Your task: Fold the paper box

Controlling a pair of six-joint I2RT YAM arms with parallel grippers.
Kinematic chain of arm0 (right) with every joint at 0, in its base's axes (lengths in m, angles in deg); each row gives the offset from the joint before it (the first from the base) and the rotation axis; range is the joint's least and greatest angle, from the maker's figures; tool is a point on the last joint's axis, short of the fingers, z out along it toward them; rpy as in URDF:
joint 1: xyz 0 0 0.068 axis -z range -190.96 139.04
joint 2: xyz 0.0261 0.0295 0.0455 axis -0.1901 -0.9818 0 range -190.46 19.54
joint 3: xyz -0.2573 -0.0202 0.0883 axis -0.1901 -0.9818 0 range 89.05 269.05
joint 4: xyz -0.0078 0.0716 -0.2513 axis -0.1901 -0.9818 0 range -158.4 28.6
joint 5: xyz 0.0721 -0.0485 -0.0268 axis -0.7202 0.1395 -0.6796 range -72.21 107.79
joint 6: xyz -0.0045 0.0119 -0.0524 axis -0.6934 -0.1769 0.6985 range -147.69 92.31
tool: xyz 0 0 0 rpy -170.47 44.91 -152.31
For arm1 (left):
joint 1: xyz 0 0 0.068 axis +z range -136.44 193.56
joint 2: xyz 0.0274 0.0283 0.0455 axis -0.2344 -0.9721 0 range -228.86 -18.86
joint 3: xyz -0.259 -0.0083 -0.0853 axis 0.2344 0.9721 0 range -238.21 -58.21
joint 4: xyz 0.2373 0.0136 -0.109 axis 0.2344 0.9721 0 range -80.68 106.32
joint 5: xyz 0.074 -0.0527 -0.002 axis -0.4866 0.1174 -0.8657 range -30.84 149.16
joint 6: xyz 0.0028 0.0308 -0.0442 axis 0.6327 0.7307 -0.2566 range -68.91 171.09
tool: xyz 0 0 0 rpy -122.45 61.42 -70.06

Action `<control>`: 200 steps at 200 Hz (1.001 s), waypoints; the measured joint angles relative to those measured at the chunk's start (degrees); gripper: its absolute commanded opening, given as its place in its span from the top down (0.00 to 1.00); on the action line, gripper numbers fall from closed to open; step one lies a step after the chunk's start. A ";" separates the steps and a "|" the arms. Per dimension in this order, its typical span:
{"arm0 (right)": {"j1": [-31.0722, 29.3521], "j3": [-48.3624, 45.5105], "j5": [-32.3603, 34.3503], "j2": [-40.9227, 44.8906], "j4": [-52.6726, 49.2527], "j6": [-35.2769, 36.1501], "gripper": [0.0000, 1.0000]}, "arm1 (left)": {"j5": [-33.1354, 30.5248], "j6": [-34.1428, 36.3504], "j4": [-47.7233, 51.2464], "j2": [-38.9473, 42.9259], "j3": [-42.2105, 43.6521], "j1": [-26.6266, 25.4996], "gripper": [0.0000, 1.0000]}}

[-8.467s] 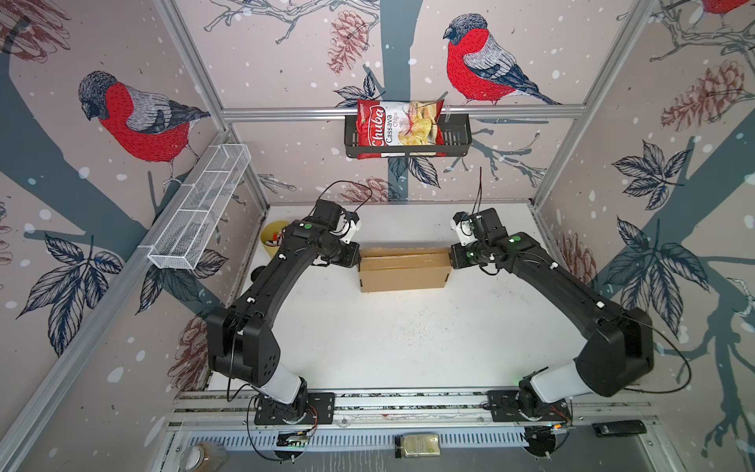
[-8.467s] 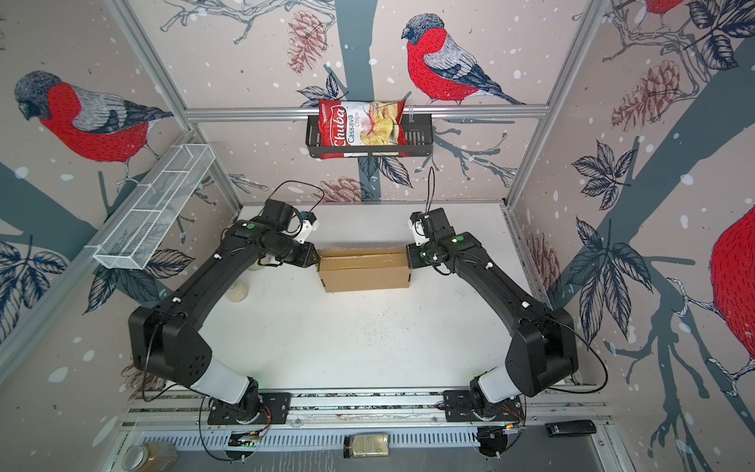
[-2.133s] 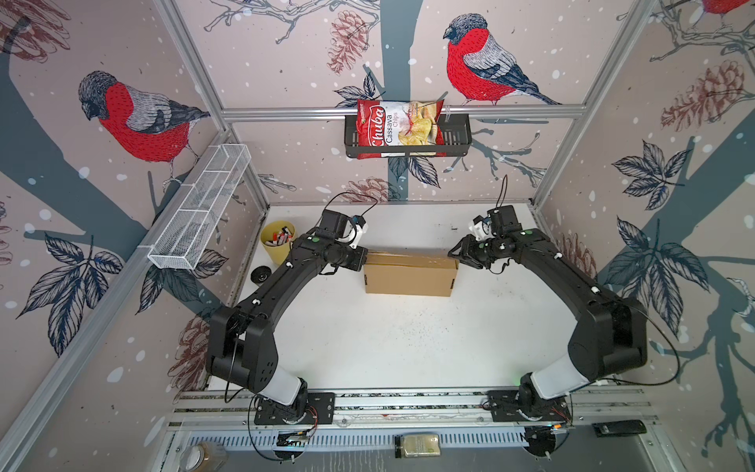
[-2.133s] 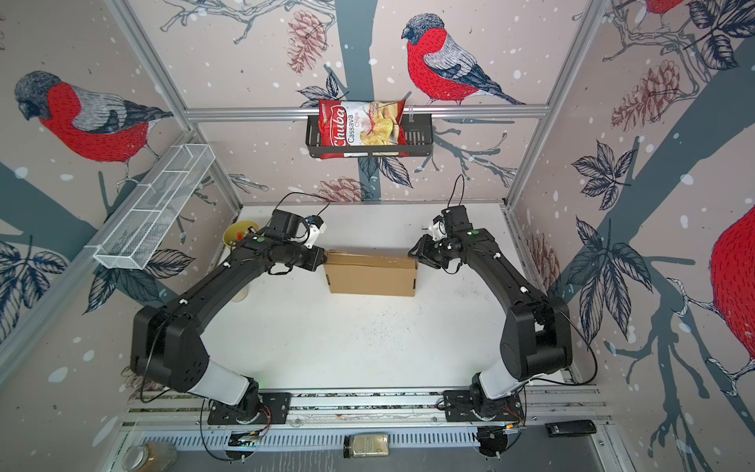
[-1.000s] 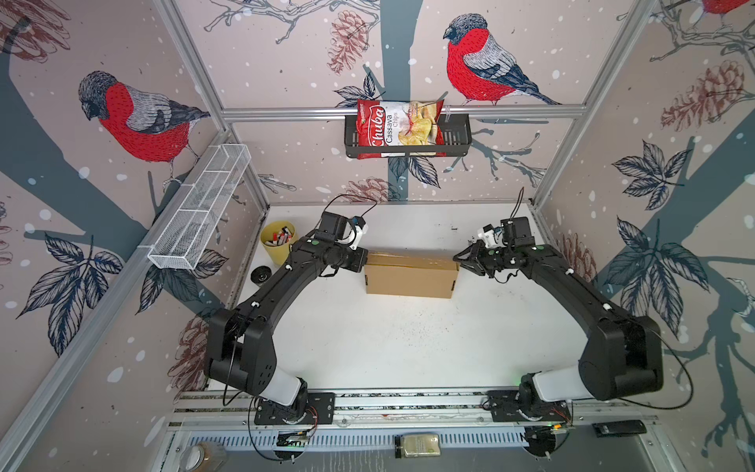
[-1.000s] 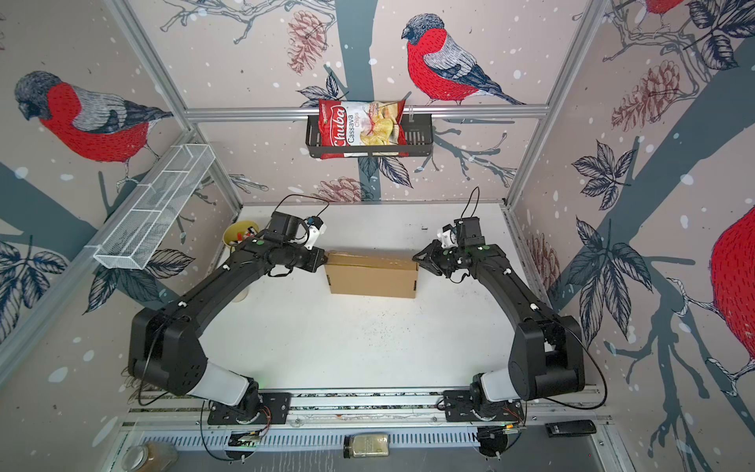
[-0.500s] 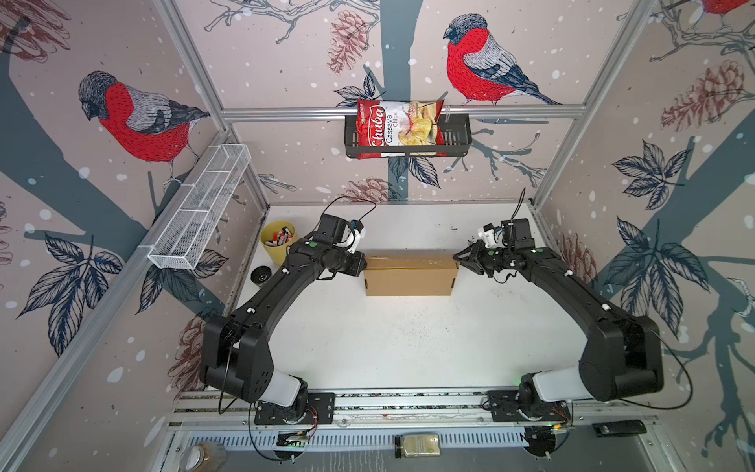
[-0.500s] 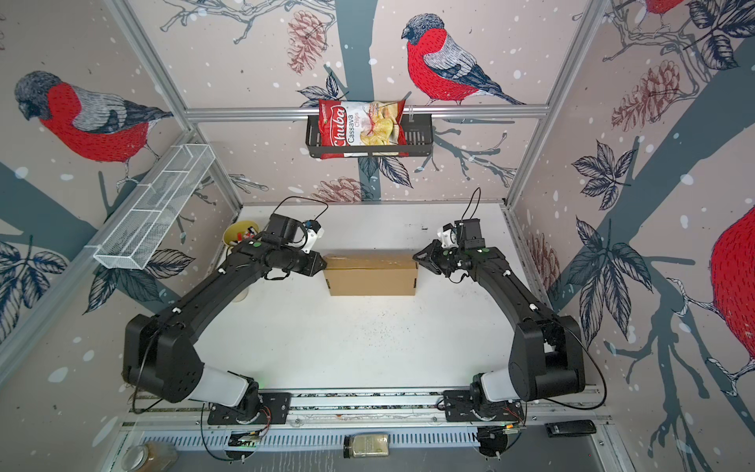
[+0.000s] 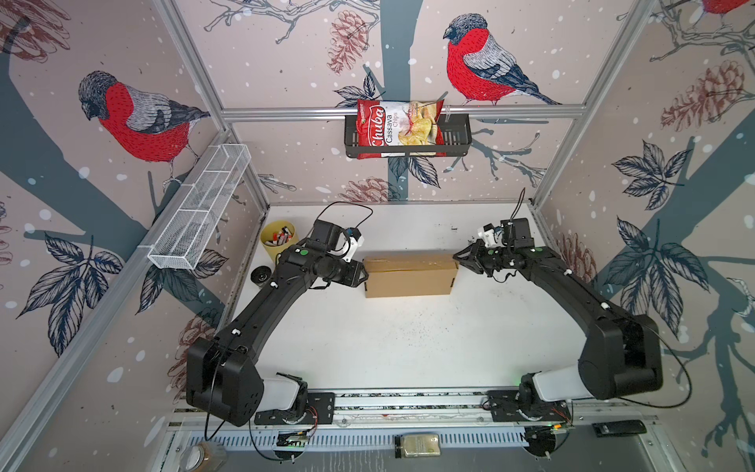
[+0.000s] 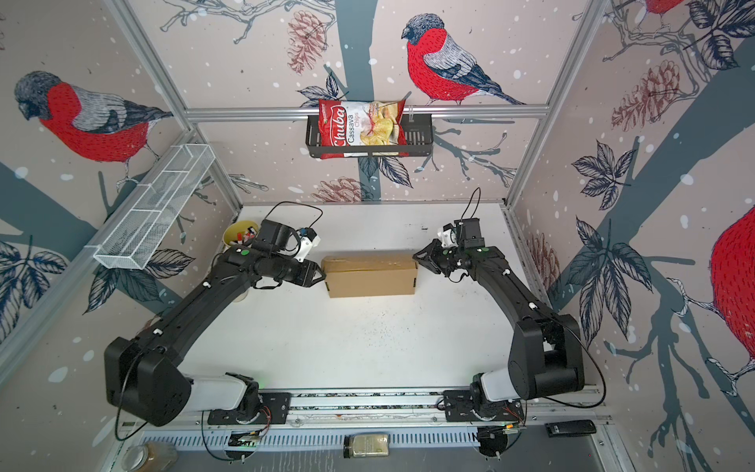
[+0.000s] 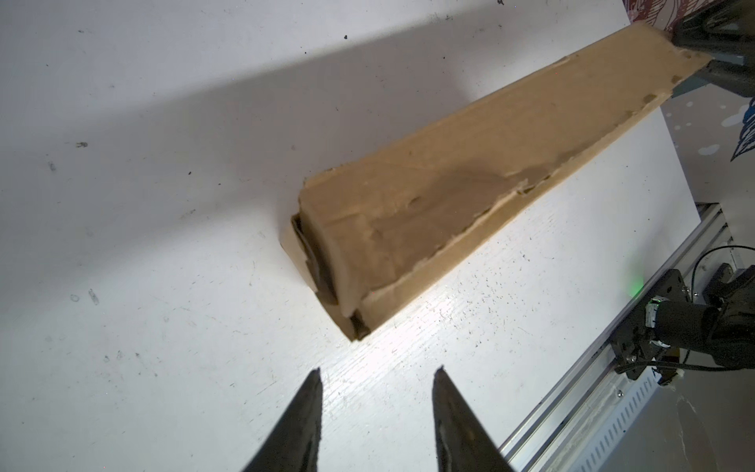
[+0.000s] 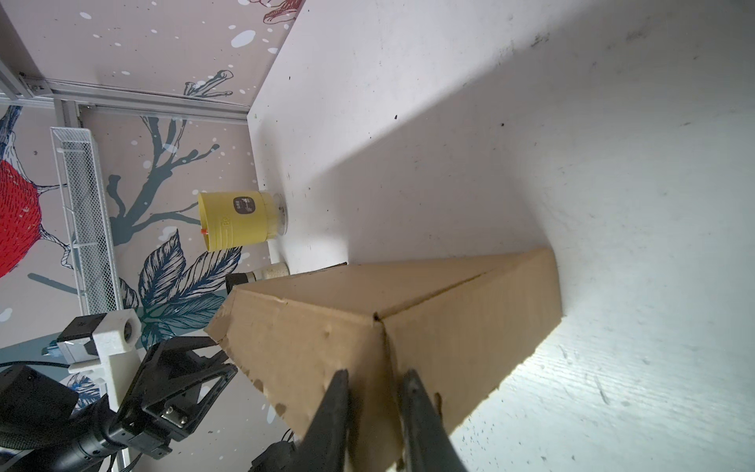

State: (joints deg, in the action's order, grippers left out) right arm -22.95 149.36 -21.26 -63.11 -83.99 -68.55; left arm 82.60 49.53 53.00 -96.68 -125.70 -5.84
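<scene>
The paper box (image 9: pixel 410 276) (image 10: pixel 369 276) is a closed brown cardboard box lying at the back middle of the white table. In the left wrist view its near end (image 11: pixel 327 261) shows tucked flaps. My left gripper (image 9: pixel 363 273) (image 11: pixel 378 372) stands open just off the box's left end, a little apart from it, with nothing between its fingers. My right gripper (image 9: pixel 456 258) (image 12: pixel 376 374) is at the box's top right corner. Its fingers stand narrowly apart, astride the corner edge of the box (image 12: pixel 408 327), with cardboard between them.
A yellow cup of pens (image 9: pixel 279 241) (image 12: pixel 241 220) and a small black round thing (image 9: pixel 261 274) sit at the back left by the wall. On the walls hang a white wire basket (image 9: pixel 200 212) and a black shelf with a chips bag (image 9: pixel 398 128).
My left gripper has opened and drawn slightly back from the box's left end. The box has shifted a little and lies about as square as before. The right gripper has stayed at the right corner.
</scene>
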 measured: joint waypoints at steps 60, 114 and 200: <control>0.00 0.00 0.11 -0.07 0.11 -1.05 0.77 | 2.51 -5.03 -2.78 4.33 -0.74 2.80 0.43; 0.00 0.00 0.31 -0.09 0.26 -1.14 0.78 | 6.38 -18.91 -16.50 8.37 8.59 5.03 0.29; 0.00 -0.17 0.33 -0.09 1.03 -1.27 0.79 | 6.29 -28.00 -25.33 3.58 9.94 5.22 0.51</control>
State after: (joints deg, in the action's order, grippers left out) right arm -22.95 149.19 -20.93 -63.20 -82.97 -69.82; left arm 88.90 21.53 27.67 -93.09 -115.75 -0.62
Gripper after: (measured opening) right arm 0.208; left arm 0.533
